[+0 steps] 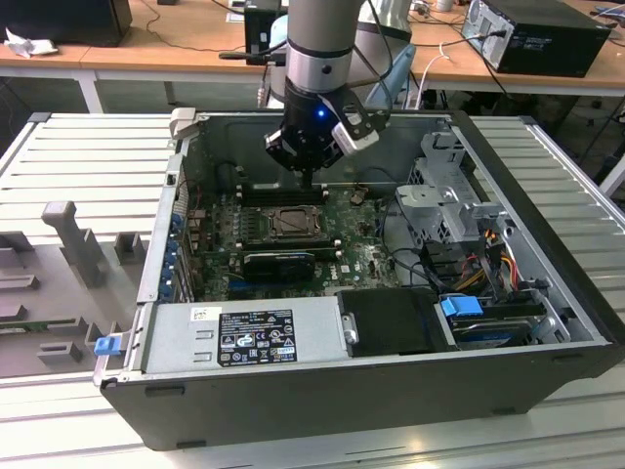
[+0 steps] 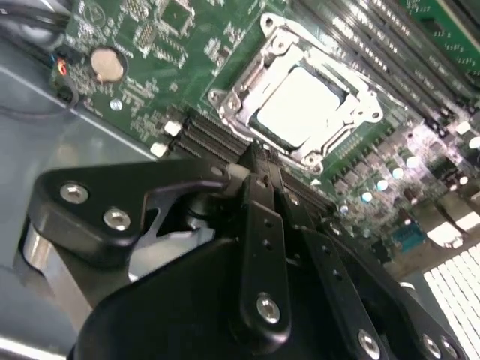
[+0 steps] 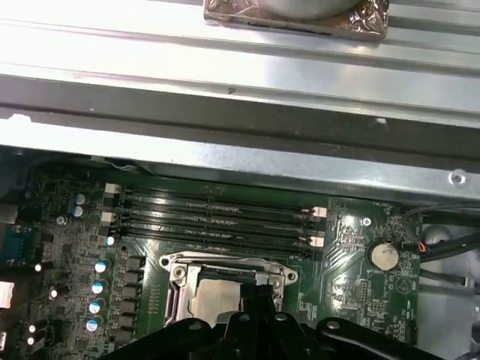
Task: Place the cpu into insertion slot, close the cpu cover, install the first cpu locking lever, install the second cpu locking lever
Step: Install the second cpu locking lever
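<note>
Second wrist view: closed tool (image 2: 259,161) at cpu cover (image 2: 247,94) edge, seemingly over cpu (image 2: 300,105).

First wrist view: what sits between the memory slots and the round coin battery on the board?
Bare green board with small printed parts lies between the memory slots and the coin battery in the first wrist view.

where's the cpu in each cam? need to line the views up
Exterior view: the cpu sits in the insertion slot mid-motherboard, directly below the gripper.
Second wrist view: the pale square cpu lies framed by the silver cpu cover, just beyond the black fingers.
First wrist view: the cpu is partly hidden behind the gripper.
Shared landmark in both wrist views: the round coin battery.
</note>
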Tool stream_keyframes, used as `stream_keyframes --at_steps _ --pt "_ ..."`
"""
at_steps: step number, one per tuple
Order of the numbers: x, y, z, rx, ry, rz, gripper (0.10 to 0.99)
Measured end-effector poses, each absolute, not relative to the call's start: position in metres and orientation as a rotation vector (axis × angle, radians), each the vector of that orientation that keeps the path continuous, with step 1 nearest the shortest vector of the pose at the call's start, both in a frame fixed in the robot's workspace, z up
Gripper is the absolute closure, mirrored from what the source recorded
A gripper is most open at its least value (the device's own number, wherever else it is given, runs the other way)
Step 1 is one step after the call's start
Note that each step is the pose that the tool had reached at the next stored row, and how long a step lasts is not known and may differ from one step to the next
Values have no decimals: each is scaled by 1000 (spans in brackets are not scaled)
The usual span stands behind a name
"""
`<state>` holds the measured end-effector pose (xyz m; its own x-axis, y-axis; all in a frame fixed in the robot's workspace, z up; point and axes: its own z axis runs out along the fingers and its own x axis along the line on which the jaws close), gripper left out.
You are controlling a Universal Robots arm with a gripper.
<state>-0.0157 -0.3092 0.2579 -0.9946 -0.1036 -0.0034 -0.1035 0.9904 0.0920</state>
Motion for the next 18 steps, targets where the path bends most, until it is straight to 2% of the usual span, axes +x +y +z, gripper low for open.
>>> stream_keyframes --at_steps 18 --pt "-18 -366 249 163 -3131 -137 980"
